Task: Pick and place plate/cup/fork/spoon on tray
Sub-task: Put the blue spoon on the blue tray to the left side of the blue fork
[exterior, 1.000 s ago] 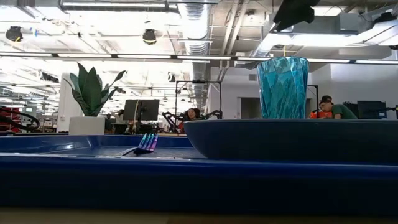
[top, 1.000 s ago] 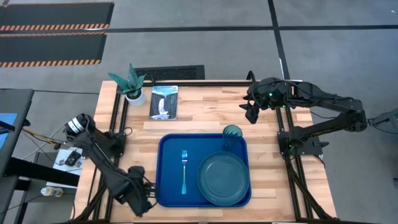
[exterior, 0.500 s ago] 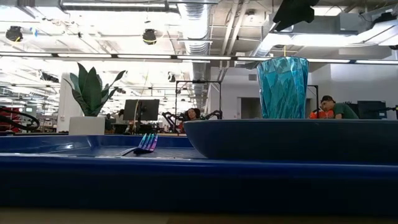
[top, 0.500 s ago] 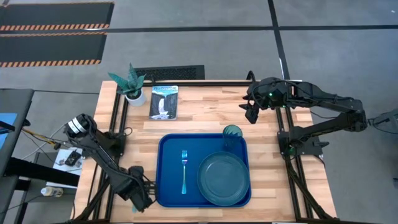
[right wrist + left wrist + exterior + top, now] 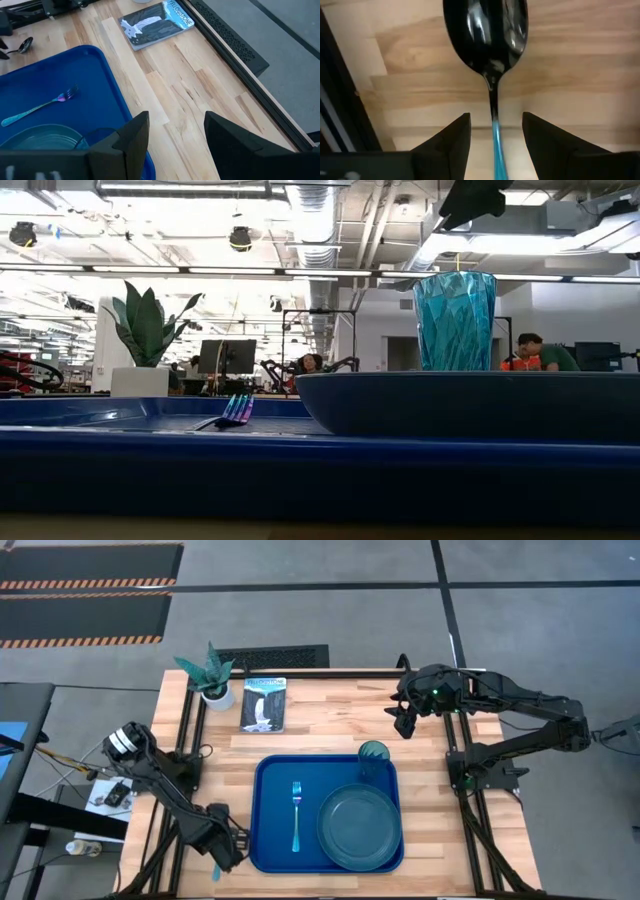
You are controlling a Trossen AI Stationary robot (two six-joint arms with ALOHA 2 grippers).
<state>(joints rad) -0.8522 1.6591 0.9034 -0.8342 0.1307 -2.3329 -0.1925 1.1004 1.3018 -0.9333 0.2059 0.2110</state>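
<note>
I'm seeing the left gripper (image 5: pixel 222 858) sitting low at the near-left corner of the table (image 5: pixel 330 715), just off the left edge of the tray (image 5: pixel 272 840). Its fingers (image 5: pixel 445 145) are standing apart with the spoon (image 5: pixel 489 40) running between them: the light-blue handle is passing through the gap, the dark shiny bowl is lying out ahead over the wood, and I can't tell if the fingers are actually gripping it. The spoon is lying outside the tray, near its left rim. On the tray, the fork (image 5: pixel 296 815) is lying left of the plate (image 5: pixel 359 827), and the cup (image 5: pixel 373 758) is standing upright at the far-right corner, just behind the plate. The right gripper (image 5: pixel 405 723) is hanging over the far-right part of the table, fingers (image 5: pixel 130 140) half open, empty, well apart from the tray. A booklet (image 5: pixel 264 703) and a potted plant (image 5: pixel 213 680) are sitting at the far left.
</note>
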